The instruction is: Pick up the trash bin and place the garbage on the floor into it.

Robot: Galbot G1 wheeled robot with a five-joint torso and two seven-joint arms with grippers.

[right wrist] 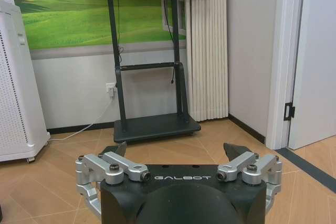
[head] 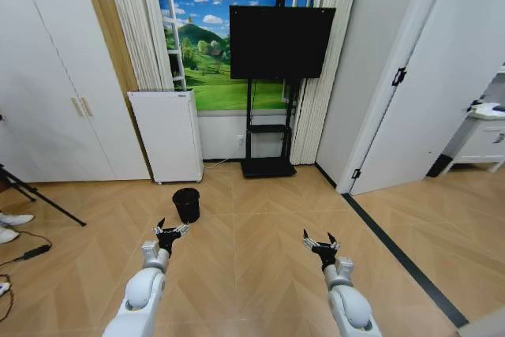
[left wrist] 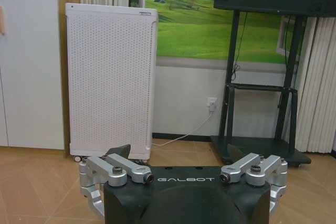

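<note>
Trash bin (head: 186, 204): upright on the floor (head: 260, 258), in front of the white perforated appliance (head: 167, 136).
Left gripper (head: 169, 230): fingers spread, empty, just short of the bin.
Right gripper (head: 319, 242): fingers spread, empty, well apart from the bin.

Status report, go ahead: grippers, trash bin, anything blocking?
Left gripper and right gripper well above the floor, jaws open, empty. Trash bin upright just beyond left gripper. Nothing between.
</note>
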